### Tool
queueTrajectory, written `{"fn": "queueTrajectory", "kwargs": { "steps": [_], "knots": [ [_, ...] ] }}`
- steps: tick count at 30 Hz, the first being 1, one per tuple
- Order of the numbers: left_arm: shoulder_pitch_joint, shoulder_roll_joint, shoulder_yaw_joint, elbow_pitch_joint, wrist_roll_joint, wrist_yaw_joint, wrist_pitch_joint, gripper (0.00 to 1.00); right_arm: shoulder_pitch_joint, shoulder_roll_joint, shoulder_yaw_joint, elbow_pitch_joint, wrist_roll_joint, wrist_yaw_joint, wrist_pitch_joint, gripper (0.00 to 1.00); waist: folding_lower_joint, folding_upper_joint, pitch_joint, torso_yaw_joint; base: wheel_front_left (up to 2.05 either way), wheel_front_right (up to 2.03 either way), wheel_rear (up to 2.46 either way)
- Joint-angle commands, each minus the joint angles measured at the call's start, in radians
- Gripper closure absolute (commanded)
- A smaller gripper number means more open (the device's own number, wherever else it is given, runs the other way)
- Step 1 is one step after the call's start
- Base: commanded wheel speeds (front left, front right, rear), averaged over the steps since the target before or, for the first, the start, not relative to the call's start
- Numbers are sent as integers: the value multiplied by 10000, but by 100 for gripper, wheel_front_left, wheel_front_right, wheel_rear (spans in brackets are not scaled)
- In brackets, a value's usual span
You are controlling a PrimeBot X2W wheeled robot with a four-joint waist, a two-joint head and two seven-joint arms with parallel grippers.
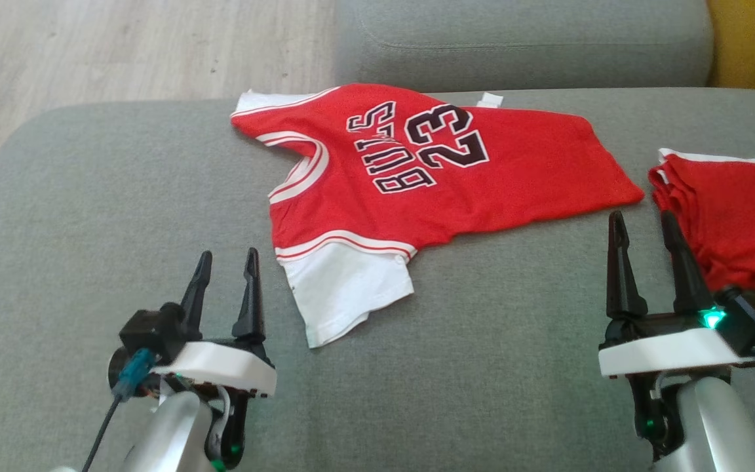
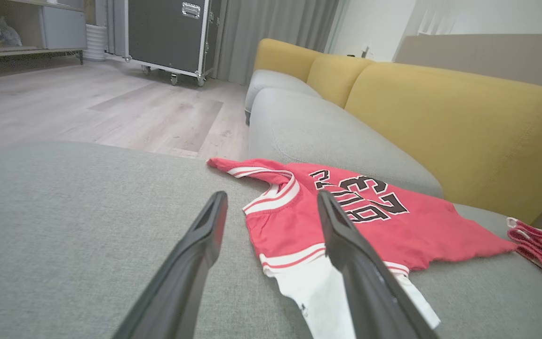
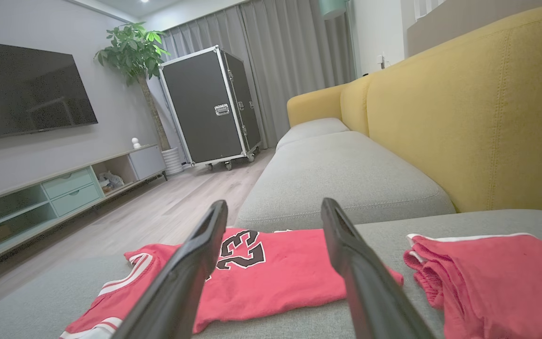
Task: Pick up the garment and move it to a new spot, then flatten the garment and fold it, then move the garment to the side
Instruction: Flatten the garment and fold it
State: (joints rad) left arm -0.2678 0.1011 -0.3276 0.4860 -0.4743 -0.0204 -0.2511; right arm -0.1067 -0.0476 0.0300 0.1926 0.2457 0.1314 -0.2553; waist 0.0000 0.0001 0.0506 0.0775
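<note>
The red jersey (image 1: 522, 177) lies spread on the grey sofa (image 1: 89, 196), just ahead and right of the left gripper (image 1: 229, 254) and ahead-left of the right gripper (image 1: 641, 216). Both grippers gape wide, holding nothing.

From the right wrist view, a grey sofa seat (image 1: 89, 196) meets yellow back cushions (image 3: 487, 117) at 2 o'clock. Pale wood floor (image 2: 87, 103) runs to a wheeled black case (image 3: 205, 103) at 11 o'clock, before grey curtains (image 3: 294, 61). A television (image 3: 21, 89) hangs at 9 o'clock above a low cabinet (image 3: 64, 188).
</note>
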Motion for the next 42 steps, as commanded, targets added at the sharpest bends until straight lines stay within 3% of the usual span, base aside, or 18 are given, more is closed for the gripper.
{"fn": "queueTrajectory", "kwargs": {
  "steps": [1,6,10,14,24,25,26,36,42],
  "knots": [
    [-442,103,245,-196,-36,-17,152,0,-172,-26,323,-291,125,-7,-65,0,0,-1,27,-137,0,0,0],
    [-622,67,144,160,-221,-9,873,0,-251,-26,456,-313,179,-7,-65,0,0,-1,170,-385,0,0,0],
    [-856,-16,234,898,-631,275,2080,0,-353,-26,532,-333,218,-7,-65,0,0,-1,428,-708,0,0,0],
    [-1086,-119,233,1313,-1057,218,2960,0,-417,-26,518,-365,305,-7,-65,0,0,-1,697,-962,0,0,0],
    [-1382,-171,-11,1785,-1324,-4,3706,0,-563,-26,663,-384,466,-7,-65,0,0,-1,1070,-1360,0,0,0],
    [-1430,-147,8,1812,-1328,6,3679,78,-578,-26,674,-389,473,-7,-65,0,0,-1,1092,-1382,0,0,0],
    [-1482,-106,31,1825,-1312,20,3597,100,-592,-26,686,-392,477,-7,-65,0,0,-1,1110,-1403,0,0,0],
    [-1747,525,534,1903,-1187,238,2250,100,-600,-26,473,-202,419,-7,-65,0,0,-1,911,-1199,0,0,0],
    [-1660,824,473,2057,-1147,114,2254,100,-555,-26,358,186,337,-7,-65,0,0,-1,575,-839,0,0,0]
  ]
}}
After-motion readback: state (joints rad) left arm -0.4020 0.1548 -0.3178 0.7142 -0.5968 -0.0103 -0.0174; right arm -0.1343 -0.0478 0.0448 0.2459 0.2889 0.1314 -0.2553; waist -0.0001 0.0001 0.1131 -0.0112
